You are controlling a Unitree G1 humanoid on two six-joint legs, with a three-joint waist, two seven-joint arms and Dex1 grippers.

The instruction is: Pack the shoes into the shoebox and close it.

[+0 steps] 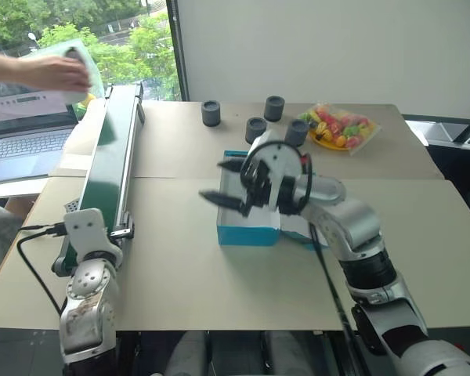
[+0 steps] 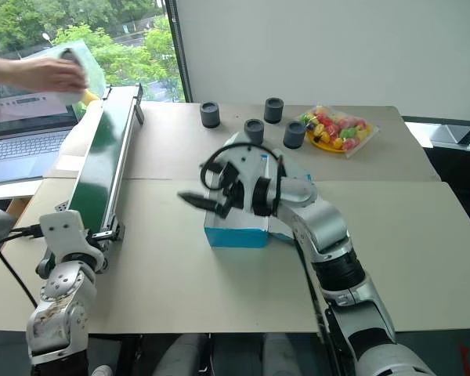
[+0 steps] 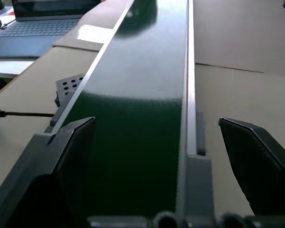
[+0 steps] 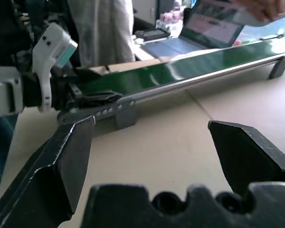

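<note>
The shoebox (image 1: 249,229) sits in front of me on the table (image 1: 180,266), its turquoise wall showing under my right gripper (image 1: 229,185), which hangs over it wide open and holding nothing. My left gripper (image 3: 156,156) waits at the near end of the green conveyor (image 1: 113,157), fingers spread wide, empty, straddling the belt without touching it. At the far end a person's hand (image 1: 59,72) holds a light grey shoe (image 1: 77,70) above the belt. I judge the step is to wait for the shoe; best to keep my left jaws wide and low, then close on the middle of its body.
</note>
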